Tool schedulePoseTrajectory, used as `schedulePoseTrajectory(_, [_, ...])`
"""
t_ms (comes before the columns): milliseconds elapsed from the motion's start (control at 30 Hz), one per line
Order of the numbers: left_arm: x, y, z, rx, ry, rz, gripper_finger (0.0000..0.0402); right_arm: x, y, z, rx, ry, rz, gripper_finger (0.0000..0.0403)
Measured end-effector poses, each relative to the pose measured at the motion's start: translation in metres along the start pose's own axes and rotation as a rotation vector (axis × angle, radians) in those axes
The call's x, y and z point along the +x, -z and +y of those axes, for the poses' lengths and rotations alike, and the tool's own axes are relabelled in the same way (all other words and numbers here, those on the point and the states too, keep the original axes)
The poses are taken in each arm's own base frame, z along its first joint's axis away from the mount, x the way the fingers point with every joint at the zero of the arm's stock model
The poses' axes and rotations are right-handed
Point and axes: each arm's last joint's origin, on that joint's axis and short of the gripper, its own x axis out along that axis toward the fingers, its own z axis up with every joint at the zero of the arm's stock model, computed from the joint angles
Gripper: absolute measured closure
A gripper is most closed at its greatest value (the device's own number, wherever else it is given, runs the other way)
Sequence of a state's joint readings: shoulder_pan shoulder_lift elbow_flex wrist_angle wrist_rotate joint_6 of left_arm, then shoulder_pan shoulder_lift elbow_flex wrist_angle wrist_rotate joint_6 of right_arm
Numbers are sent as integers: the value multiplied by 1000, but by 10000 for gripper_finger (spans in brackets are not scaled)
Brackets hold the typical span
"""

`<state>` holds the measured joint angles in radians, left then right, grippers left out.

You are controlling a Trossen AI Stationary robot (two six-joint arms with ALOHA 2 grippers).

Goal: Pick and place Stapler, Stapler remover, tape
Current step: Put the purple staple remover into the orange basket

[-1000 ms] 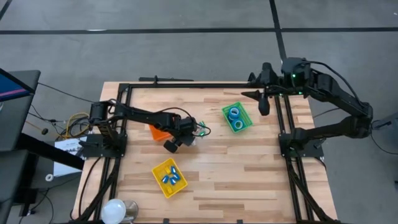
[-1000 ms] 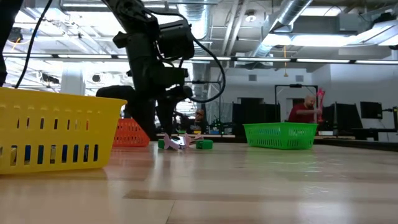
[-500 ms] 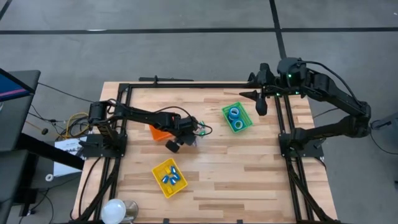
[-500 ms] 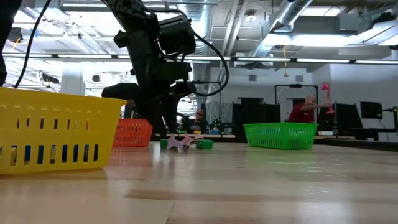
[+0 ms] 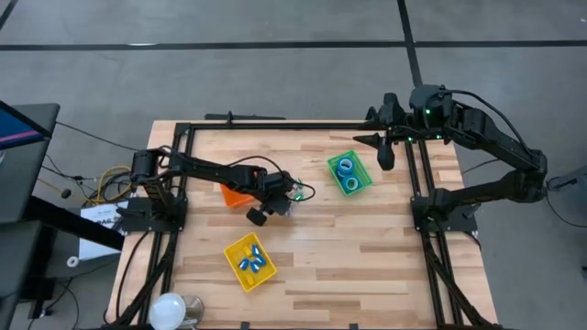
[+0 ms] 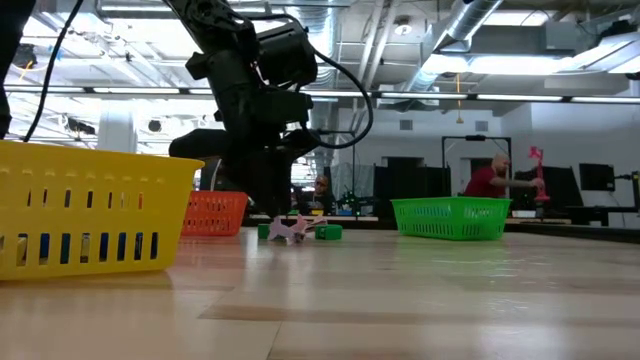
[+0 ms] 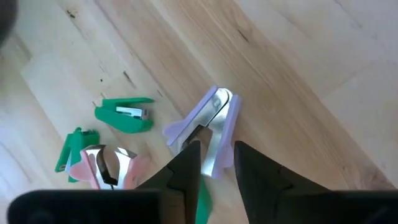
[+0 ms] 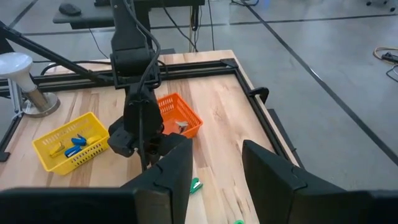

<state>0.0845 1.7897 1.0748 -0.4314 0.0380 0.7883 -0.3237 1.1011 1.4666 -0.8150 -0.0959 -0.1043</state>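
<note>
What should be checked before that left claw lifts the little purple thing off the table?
1. Left claw lined up on the purple staple remover: ok.
2. Remover firmly gripped: cannot tell.
3. Neighbours clear of the claw: cannot tell; the pink staple remover and the green stapler lie close beside it.
4. Orange bin nearby, with room inside: ok.
5. Right claw out of the way, open, at the table's far right edge: ok.
</note>
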Motion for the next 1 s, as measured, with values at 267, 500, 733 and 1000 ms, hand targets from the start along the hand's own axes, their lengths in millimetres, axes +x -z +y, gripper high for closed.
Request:
schedulePoseTrajectory(267, [3, 4, -3, -2, 2, 12, 338, 0, 0, 0, 0, -1, 0, 272])
schedulePoseTrajectory(500, [5, 6, -5, -4, 6, 16, 346, 0, 0, 0, 0, -1, 0, 272])
schedulePoseTrajectory(733, [5, 6, -5, -4, 4, 14, 392, 0, 0, 0, 0, -1, 0, 272])
schedulePoseTrajectory(1000, [5, 6, -5, -4, 2, 12, 397, 0, 0, 0, 0, -1, 0, 272])
